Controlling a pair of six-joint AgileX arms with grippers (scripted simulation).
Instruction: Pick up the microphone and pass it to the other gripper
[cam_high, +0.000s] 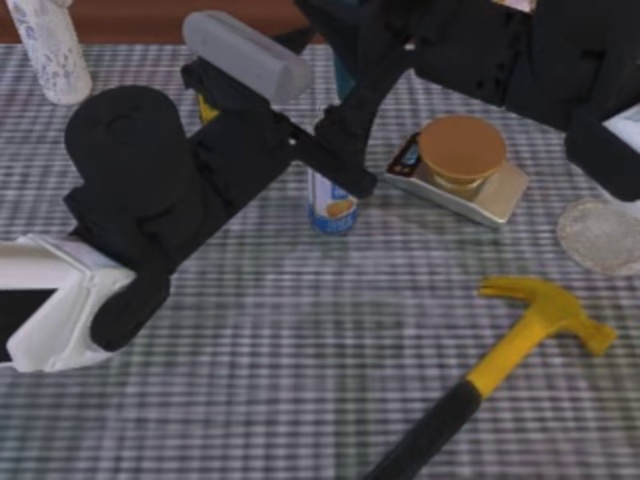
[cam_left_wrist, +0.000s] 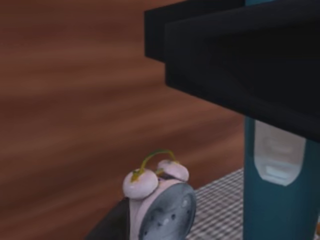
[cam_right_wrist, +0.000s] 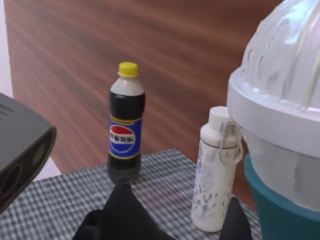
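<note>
Left claw and right claw meet at far centre above the worktop, microphone between them for handover. Teal handle, white head show close-up; which claw grips it, or either's opening, can't tell.

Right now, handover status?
Left gripper open near microphone, aloft at table's back. Right gripper shut on it. Hammer lies well clear.

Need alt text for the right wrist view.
A microphone's rounded white-grey head on a teal handle fills the near side, close to the camera. Behind it on the checked tablecloth stand a dark cola bottle with yellow cap and a white patterned flask, against a wood-grain wall.
</note>
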